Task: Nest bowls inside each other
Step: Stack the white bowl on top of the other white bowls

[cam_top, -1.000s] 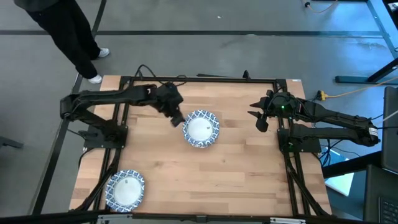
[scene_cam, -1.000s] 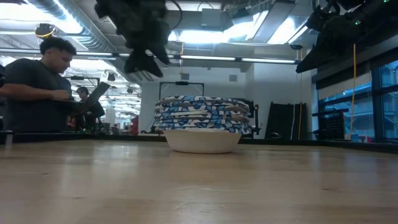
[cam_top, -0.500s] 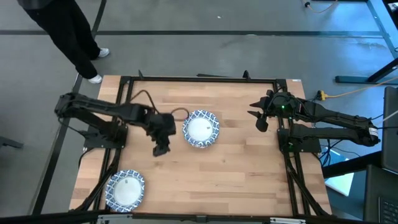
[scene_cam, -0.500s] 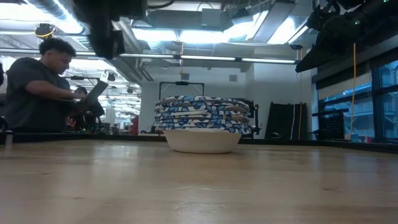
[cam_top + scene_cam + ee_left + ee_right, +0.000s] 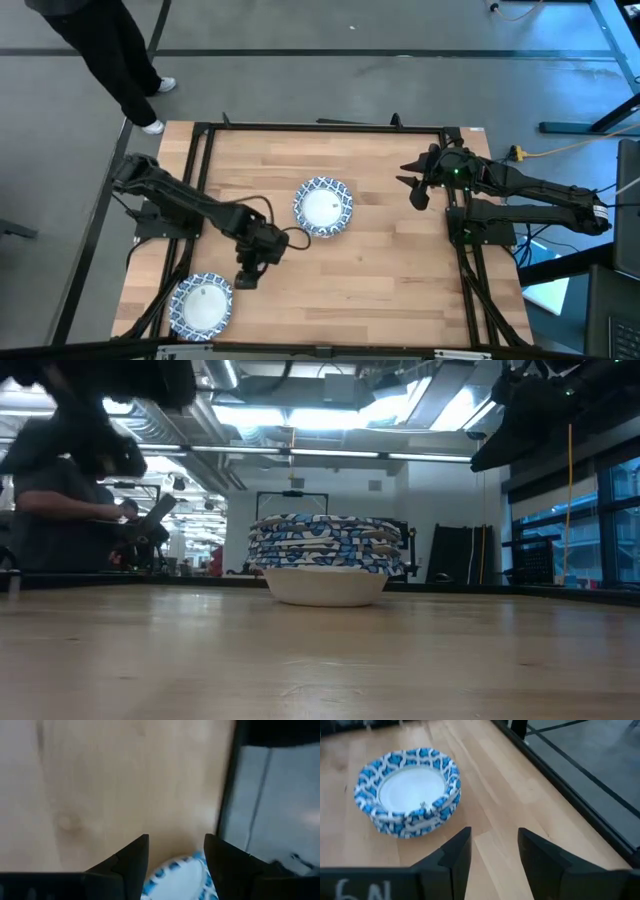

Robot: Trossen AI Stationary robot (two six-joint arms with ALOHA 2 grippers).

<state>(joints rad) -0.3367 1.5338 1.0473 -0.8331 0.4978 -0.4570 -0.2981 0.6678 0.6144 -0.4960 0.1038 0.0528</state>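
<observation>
A stack of several nested bowls (image 5: 323,207) with blue-and-white patterned rims stands on its base at the table's middle; it also shows in the low view (image 5: 325,560) and the right wrist view (image 5: 409,790). A single bowl (image 5: 201,305) sits near the table's near left corner, its rim showing between the fingers in the left wrist view (image 5: 176,877). My left gripper (image 5: 247,276) hangs open and empty above the table, between the stack and that single bowl. My right gripper (image 5: 417,190) waits open and raised at the table's right side.
The black metal frame (image 5: 320,127) runs round the table's edges, with the arm bases at left and right. A person (image 5: 105,50) stands beyond the far left corner. Bare wood (image 5: 380,280) lies between and near of the bowls.
My left gripper has swung from beside the stack's left rim toward the table's near edge and slightly left, ending close to the single bowl. The stack and the single bowl have stayed where they were. My right arm has kept still.
</observation>
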